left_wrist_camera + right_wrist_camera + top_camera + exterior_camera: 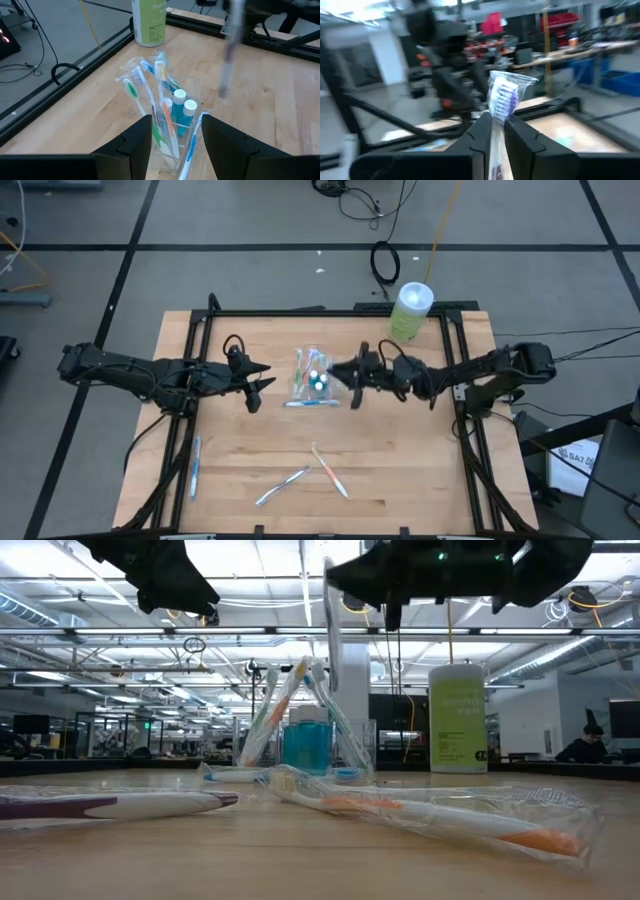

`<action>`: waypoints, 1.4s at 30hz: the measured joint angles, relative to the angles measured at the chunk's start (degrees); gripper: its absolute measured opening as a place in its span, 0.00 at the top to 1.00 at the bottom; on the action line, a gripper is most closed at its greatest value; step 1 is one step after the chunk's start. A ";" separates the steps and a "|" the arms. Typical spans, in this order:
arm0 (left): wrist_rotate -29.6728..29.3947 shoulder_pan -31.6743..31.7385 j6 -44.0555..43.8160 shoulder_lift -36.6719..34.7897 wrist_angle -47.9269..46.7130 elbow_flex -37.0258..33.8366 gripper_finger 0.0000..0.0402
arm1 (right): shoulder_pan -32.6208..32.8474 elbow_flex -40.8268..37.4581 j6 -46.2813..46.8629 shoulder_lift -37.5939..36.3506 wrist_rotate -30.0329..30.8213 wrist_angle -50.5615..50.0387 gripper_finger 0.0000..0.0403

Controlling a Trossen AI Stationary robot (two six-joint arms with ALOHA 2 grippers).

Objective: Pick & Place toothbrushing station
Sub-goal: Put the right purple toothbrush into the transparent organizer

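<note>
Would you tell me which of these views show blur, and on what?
Right wrist view: the background is smeared, the wrapped toothbrush in the right gripper sharper. Left wrist view: that toothbrush is streaked; the cup stays crisp.

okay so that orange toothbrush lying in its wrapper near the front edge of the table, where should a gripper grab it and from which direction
Best taken at mid-handle, from straight above. The orange toothbrush lies flat on the table, slanted, apart from the white one beside it. Set the jaws across its thin handle, not along it. Its crinkly wrapper may slip, so close firmly.
</note>
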 joint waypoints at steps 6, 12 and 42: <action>0.24 0.00 -0.07 0.00 -0.34 0.00 0.55 | -6.43 0.00 -2.47 0.00 0.02 -2.84 0.91; 1.05 -0.21 -1.50 2.21 -0.52 -0.07 0.55 | -10.39 0.00 -1.71 0.00 -0.02 -5.99 0.91; 23.28 -15.65 -55.56 6.71 -31.59 -0.17 0.55 | -10.11 0.00 -7.91 0.00 -6.08 -24.39 0.58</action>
